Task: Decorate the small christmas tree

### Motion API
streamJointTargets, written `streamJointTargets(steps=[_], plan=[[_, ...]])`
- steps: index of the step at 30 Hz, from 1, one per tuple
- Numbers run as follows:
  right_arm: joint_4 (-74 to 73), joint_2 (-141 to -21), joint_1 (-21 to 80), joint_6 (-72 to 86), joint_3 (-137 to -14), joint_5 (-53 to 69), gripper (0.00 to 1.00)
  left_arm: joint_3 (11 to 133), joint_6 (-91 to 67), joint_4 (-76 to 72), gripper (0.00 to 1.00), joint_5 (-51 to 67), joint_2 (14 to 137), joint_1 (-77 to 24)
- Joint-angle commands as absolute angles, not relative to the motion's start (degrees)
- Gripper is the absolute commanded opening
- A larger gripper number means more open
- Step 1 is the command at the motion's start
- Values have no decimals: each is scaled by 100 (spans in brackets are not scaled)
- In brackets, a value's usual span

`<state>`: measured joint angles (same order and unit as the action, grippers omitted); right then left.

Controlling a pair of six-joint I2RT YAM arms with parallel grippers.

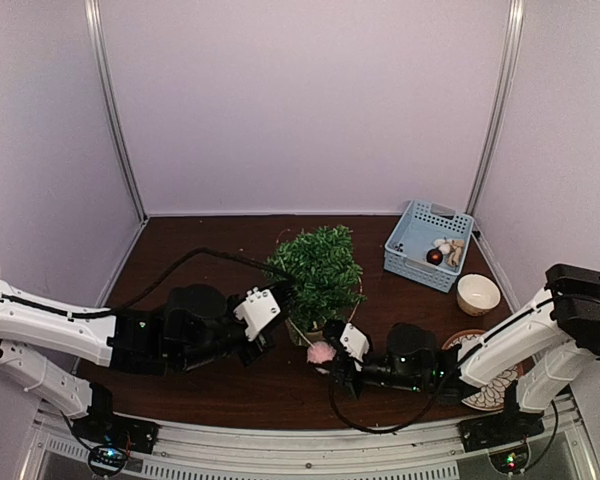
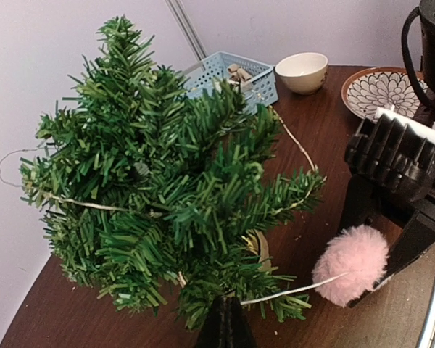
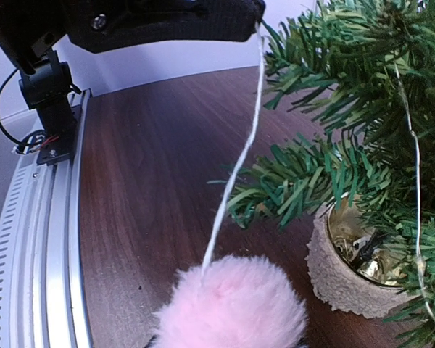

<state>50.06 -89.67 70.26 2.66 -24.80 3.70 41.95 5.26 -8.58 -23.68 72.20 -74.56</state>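
From above, the small christmas tree [image 1: 320, 262] stands mid-frame on the dark wood counter [image 1: 195, 240]. The left gripper [image 1: 285, 293] sits against its lower-left branches. The right gripper [image 1: 330, 362] lies just below the tree, grasping a pink pom-pom [image 1: 321, 352]. A blue basket [image 1: 418, 266] sits at upper right, a cream bowl [image 1: 478, 294] is below it, and a patterned plate [image 1: 492, 388] is partly under the right arm.

In the left wrist view the tree fills the left and centre. A white string [image 2: 293, 291] runs from the pom-pom at lower right to the left fingers [image 2: 225, 328] at the bottom edge, clenched on it. The right fingers [image 2: 415, 241] pinch the pom-pom.

In the right wrist view the pom-pom sits bottom centre. Its string rises to the left gripper's tip at the top, and the tree's burlap pot [image 3: 341, 281] stands on the counter at lower right.
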Motion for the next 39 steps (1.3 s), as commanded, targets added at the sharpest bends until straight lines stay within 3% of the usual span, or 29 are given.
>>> streamJointTargets(steps=[1,14,39], plan=[[4509,-8920,7040,369,-2746,-203,15,4051,428,-1352,0,-2669,7186,-7411],[4360,-9060,7007,530,-2909,-695,9,3531,396,-1897,0,-2715,7178,-7414],[4586,-9630,6869,733,-3123,-782,6,3373,185,-2948,0,-2303,8458,-7418]])
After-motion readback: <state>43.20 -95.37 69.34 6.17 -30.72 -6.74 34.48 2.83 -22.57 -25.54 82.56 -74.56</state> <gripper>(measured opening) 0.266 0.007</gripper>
